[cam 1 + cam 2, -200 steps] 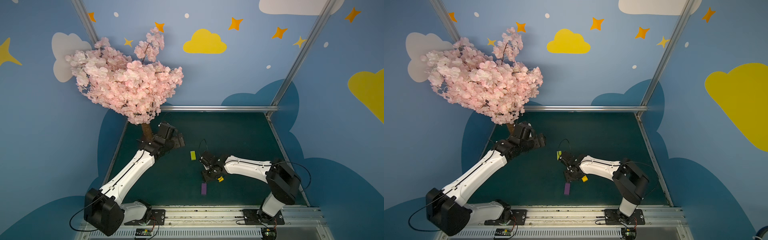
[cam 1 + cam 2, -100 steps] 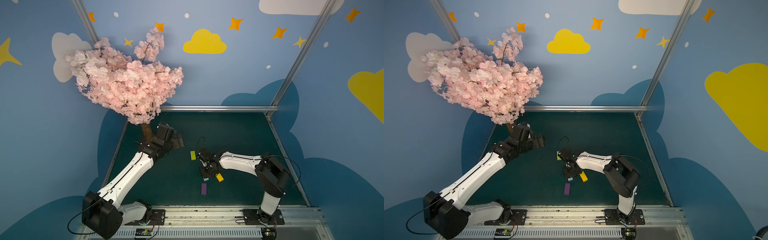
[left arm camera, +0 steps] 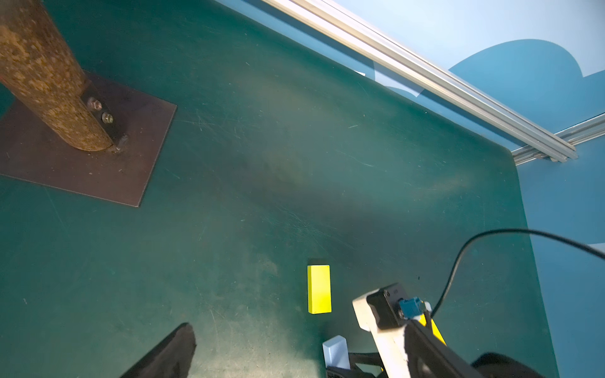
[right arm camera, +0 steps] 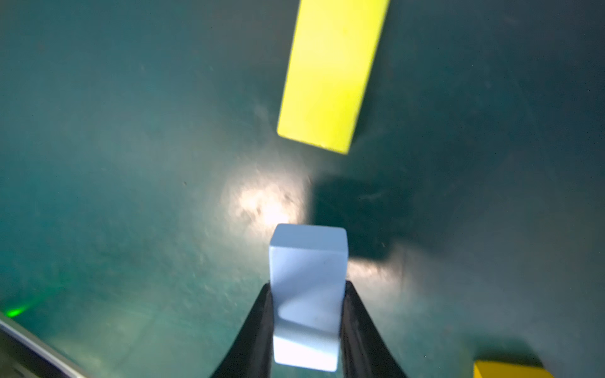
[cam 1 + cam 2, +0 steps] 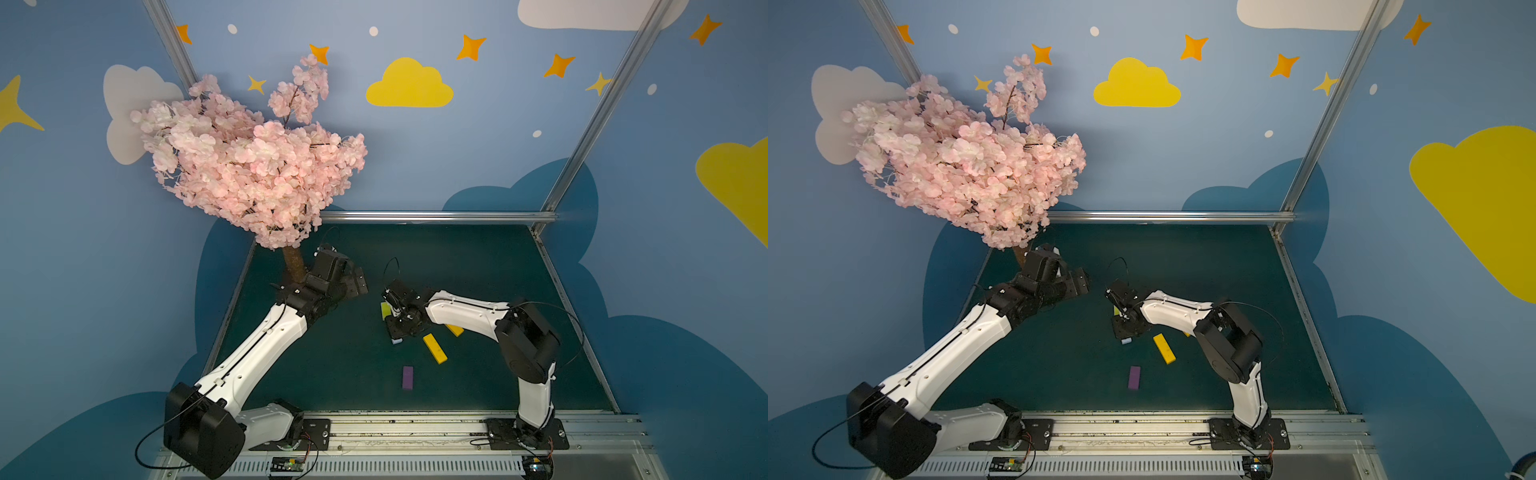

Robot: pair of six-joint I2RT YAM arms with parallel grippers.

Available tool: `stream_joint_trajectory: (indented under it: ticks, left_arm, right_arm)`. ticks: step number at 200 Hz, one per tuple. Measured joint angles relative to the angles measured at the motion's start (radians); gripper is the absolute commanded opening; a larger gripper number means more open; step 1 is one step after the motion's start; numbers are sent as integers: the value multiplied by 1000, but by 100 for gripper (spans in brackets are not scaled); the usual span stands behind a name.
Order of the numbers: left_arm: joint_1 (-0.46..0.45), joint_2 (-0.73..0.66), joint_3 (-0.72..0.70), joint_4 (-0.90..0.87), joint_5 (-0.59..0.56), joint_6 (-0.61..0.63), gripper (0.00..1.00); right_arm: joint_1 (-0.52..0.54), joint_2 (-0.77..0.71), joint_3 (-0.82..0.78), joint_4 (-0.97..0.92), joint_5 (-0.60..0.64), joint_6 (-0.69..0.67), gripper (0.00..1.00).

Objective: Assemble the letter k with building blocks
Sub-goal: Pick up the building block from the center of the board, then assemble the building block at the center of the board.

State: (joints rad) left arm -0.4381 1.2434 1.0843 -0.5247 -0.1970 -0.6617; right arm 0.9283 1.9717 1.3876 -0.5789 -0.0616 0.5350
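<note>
Blue block now gripped, right tool

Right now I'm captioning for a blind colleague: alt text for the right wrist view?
The right pincer grips a light blue block between its fingers. Beyond it a lime-green block lies flat on the green mat; a corner of an orange-yellow block shows at the edge.

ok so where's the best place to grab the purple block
Take the purple block across its two long sides, near mid-length, coming straight down from above. It lies flat on the green mat with nothing touching it, so only its narrow width would likely fit inside a pincer, and a middle grip should keep it level.
</note>
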Motion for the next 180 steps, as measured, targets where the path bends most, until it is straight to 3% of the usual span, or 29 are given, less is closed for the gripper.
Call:
stream_joint_trajectory:
  ticks: [98,180]
  left_arm:
    - [3,15,0,2,-6,0,100]
    - [6,8,0,4,-6,0,100]
  right_arm:
    - [-16,72,54,16,-63,35,20]
    - [-15,102,104,-10,-26,83,23]
